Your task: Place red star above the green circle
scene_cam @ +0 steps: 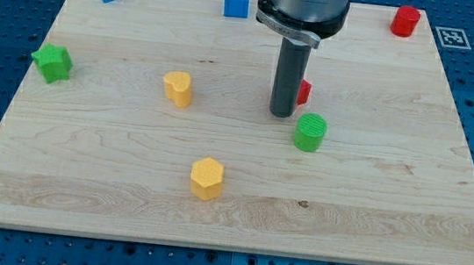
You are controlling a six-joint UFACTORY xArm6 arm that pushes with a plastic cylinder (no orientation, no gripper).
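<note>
Eight blocks sit on the counter (406, 203): two blue, two yellow, two green, two red. I carry no pincer, only a rod. My tip (280, 114) stands just left of the red star (303, 93), which hides mostly behind the rod, only a red sliver showing. It lies just above the ribbed green circle (310, 132), slightly left.

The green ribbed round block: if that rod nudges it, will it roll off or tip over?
Probably neither. The green ribbed round block stands on its flat end on the wooden board, so it should slide. It looks squat, so tipping seems unlikely. My tip is just up-left of it.
</note>
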